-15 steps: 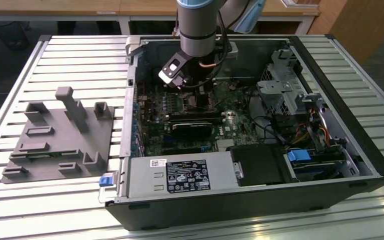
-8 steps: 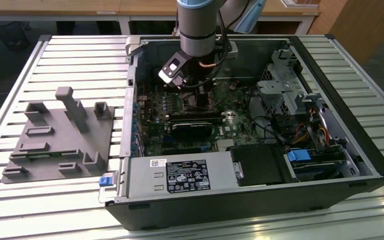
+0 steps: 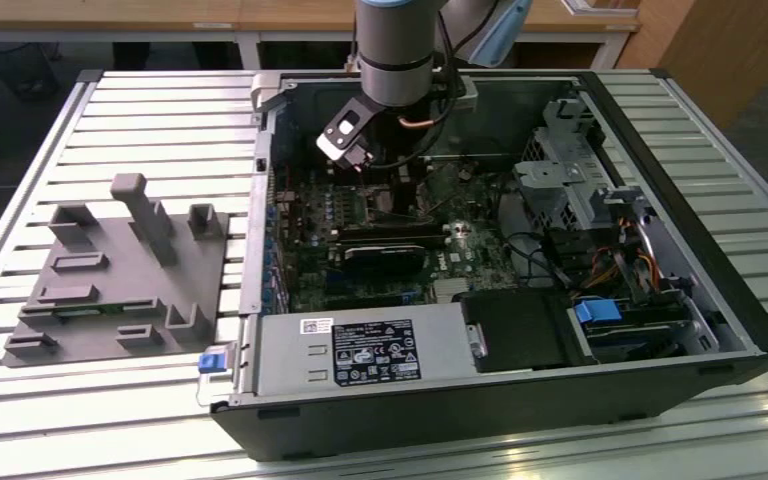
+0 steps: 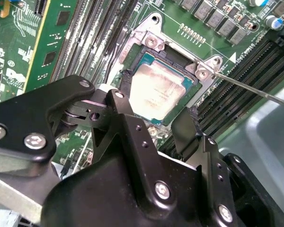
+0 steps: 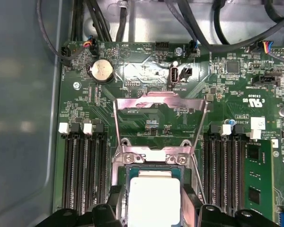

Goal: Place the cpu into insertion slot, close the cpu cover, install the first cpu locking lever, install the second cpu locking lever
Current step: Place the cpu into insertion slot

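Your gripper [image 4: 156, 101] sits mid-frame in the second wrist view, jaws open above the cpu [image 4: 157, 90]. That cpu lies in the insertion slot [image 4: 149, 59]. In the first wrist view the cpu cover [image 5: 128, 102] stands flipped up, frame centre.

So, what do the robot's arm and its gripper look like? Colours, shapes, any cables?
The arm is a round silver-grey tube with a black ring and a light blue joint cap. A white and black block sits at its wrist, and a dark cable runs alongside. The gripper is matt black, built of angular linked bars with silver screw heads.
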Robot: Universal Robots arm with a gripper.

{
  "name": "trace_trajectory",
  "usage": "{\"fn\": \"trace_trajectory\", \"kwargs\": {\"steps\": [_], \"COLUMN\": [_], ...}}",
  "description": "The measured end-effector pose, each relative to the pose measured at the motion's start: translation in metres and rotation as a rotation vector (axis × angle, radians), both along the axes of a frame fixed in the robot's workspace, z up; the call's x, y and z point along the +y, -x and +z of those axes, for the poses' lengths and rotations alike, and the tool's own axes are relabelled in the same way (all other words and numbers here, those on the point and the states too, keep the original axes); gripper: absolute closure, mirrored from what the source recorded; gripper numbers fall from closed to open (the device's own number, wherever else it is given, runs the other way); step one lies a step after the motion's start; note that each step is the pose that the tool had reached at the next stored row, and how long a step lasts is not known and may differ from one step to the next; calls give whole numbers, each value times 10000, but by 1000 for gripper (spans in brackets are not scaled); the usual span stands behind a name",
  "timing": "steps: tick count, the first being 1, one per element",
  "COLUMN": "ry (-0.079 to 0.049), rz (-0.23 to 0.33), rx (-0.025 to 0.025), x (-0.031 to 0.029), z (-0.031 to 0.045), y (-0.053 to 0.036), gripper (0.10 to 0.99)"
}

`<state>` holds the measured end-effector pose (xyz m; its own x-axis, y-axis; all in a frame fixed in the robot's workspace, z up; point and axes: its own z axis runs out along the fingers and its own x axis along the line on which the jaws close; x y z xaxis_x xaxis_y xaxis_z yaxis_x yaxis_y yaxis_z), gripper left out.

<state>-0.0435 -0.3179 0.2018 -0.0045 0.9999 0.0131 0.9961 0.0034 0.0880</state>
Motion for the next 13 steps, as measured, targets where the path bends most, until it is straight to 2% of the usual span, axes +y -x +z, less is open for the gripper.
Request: {"fn": "trace_trajectory", "kwargs": {"steps": [7, 8, 9, 10, 12, 13], "ry": [17, 19, 20, 24, 30, 34], "rz": [0, 0, 1, 1, 1, 1], "rx": [8, 8, 8, 9, 14, 17], "x": [-2, -3, -5, -7, -11, -14], "z": [48, 51, 54, 56, 60, 62], "y": [0, 0, 0, 0, 0, -1], "gripper": [471, 486, 549, 549, 667, 667]}}
